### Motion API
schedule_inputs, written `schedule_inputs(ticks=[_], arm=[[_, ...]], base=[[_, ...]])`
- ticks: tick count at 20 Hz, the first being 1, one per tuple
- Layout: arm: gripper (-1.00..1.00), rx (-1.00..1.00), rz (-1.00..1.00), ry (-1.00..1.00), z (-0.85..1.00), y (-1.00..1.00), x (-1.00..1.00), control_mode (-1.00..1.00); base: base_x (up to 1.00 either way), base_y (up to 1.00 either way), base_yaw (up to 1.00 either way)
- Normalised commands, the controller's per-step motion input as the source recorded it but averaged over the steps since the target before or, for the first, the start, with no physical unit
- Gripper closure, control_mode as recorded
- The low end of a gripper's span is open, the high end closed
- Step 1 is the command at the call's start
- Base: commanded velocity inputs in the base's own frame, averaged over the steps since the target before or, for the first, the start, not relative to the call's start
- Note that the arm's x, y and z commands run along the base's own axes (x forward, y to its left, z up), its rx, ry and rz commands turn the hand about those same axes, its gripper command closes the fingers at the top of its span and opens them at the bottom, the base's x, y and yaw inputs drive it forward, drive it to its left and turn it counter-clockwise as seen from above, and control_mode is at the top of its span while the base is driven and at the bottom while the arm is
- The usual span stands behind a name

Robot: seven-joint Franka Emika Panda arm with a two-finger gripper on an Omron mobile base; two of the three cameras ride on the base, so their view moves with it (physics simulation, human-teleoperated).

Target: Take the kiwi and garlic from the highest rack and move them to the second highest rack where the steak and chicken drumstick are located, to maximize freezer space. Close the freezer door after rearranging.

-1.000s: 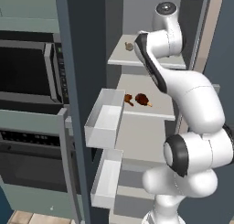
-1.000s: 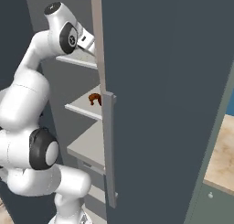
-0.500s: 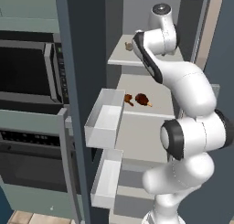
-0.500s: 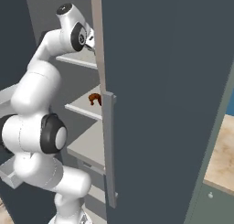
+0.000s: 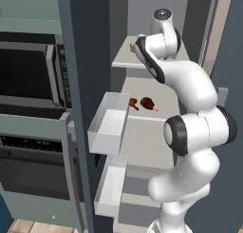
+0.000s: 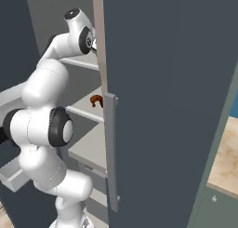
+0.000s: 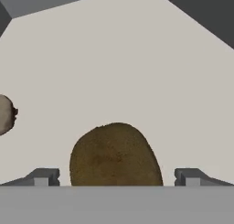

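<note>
The freezer (image 5: pixel 156 18) stands open, its pale shelves showing between the dark door (image 5: pixel 78 84) on the left and the right side wall. The white arm reaches up from the base to the top shelf (image 5: pixel 124 63), its hand turned in over the shelf's near left part.

In the hand view the gripper (image 7: pixel 116 176) is spread wide, one dark fingertip (image 7: pixel 43 176) on each side of the kiwi (image 7: pixel 115 155). The brown kiwi sits on the pale shelf between the tips, with a gap to each one, so nothing is pinched. The garlic (image 7: pixel 5 114) lies on the same shelf, off to the left edge of that view and well apart from the kiwi. In the left base view a small brownish bit (image 5: pixel 132 48) shows at the arm's edge on the top shelf; which of the two it is cannot be told.

One shelf lower lie the steak (image 5: pixel 147 103) and the chicken drumstick (image 5: pixel 133 103), close beside each other, the drumstick on the right. In the right base view a small orange-brown piece shows on that shelf past the door edge.

Two clear bins (image 5: pixel 108 123) hang on the inner face of the door, one above the other. Left of the freezer stands a grey-green unit with a microwave (image 5: pixel 31 72) above an oven (image 5: pixel 33 165)
</note>
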Motion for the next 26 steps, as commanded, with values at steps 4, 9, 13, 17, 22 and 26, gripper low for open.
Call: schedule_inputs(ticks=[4, 9, 13, 17, 22, 26], arm=[[-1.0, 0.02, 0.03, 0.0, -0.15, -0.05, 0.25, -1.0], [1.0, 0.0, 0.04, 0.0, -0.23, -0.03, 0.13, -1.0], [1.0, 0.0, 0.05, 0.0, -0.28, -0.01, 0.02, -1.0], [1.0, 0.0, 0.04, -0.13, -0.27, 0.0, -0.12, -1.0], [1.0, 0.0, 0.0, -0.21, -0.15, 0.22, -0.85, -1.0], [1.0, 0.0, 0.0, -0.02, -0.02, 0.32, -1.0, -1.0]], base=[[0.0, 0.0, 0.0], [0.0, 0.0, 0.0], [0.0, 0.0, 0.0], [0.0, 0.0, 0.0], [0.0, 0.0, 0.0], [0.0, 0.0, 0.0]])
